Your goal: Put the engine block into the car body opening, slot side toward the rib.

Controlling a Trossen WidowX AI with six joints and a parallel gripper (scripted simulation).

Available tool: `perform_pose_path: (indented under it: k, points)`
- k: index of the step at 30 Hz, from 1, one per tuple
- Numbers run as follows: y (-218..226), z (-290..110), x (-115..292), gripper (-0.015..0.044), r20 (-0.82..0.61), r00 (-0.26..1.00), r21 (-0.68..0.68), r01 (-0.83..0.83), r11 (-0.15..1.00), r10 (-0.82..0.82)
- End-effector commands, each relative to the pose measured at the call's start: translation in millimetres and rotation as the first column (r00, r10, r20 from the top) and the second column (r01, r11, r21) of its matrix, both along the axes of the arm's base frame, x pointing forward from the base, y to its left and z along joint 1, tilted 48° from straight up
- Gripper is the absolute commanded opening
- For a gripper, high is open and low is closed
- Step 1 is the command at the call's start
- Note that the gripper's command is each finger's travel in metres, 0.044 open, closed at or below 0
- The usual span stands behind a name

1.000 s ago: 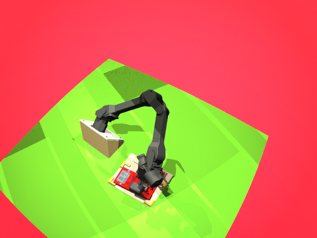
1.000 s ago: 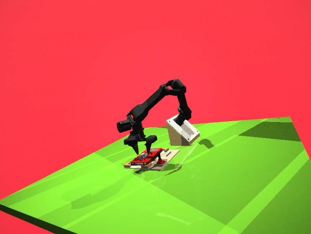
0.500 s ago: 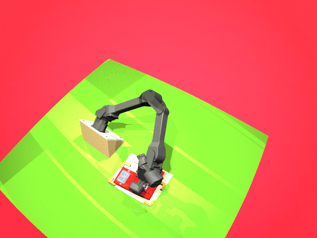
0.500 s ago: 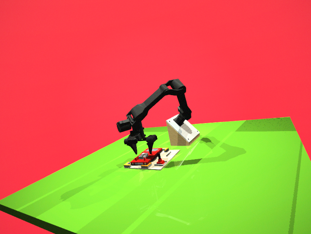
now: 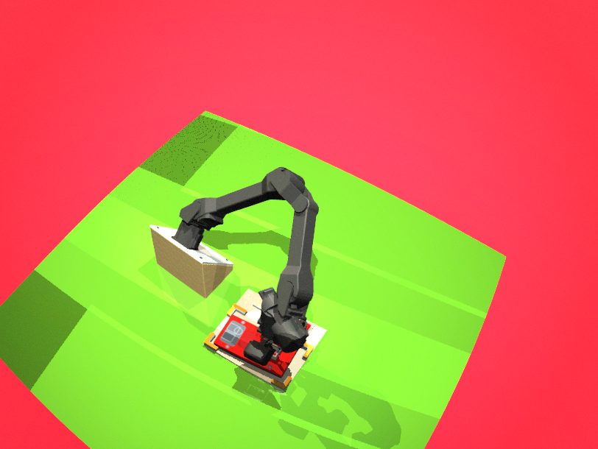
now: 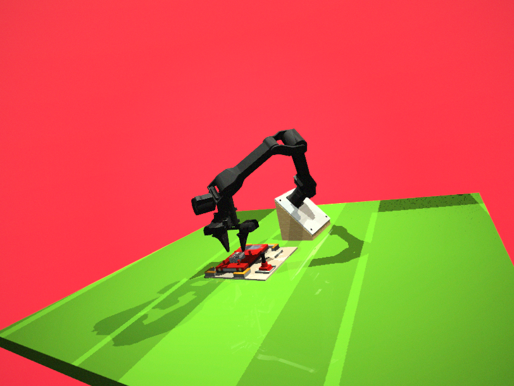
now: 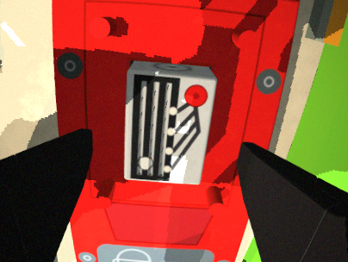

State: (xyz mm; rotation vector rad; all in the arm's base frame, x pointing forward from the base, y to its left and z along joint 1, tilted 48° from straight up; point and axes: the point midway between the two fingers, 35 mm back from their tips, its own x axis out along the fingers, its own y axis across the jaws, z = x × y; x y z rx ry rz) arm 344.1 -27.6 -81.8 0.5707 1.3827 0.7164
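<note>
Grey rectangular engine block [image 7: 170, 124] w/ black-and-white stripes and a red round dot sits inside the opening of the flat red car body [image 7: 75, 26], its top face showing square-on in the wrist view. The black parallel-jaw gripper [image 7: 166, 209] is above it, jaws spread wide w/ nothing between them; each black finger [image 7: 40, 197] stands off to one side of the block, red body visible in the gaps, so no contact. In the exterior view the gripper [image 6: 233, 243] hangs over the car body [image 6: 243, 259], fingertips pointing down just above it. Car body lies on a cream flat base board [image 5: 316, 333] w/ orange corner brackets [image 5: 210, 341], on the glossy green counter [image 5: 410, 289]. Dark arm [image 5: 302, 241] arcs over from a tan wedge-shaped pedestal [image 5: 183, 268] near the board.
</note>
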Motion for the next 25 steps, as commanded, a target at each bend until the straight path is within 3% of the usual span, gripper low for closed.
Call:
perform_pose_path:
  k: [1,8,25]
  points:
    - [-0.9,1.0,0.2,0.0177,0.004,1.000,-0.006,-0.004,1.000,0.004]
    - [-0.9,1.0,0.2,0.0000,0.004,1.000,-0.006,-0.004,1.000,0.004]
    - [-0.9,1.0,0.2,0.0000,0.004,1.000,-0.006,-0.004,1.000,0.004]
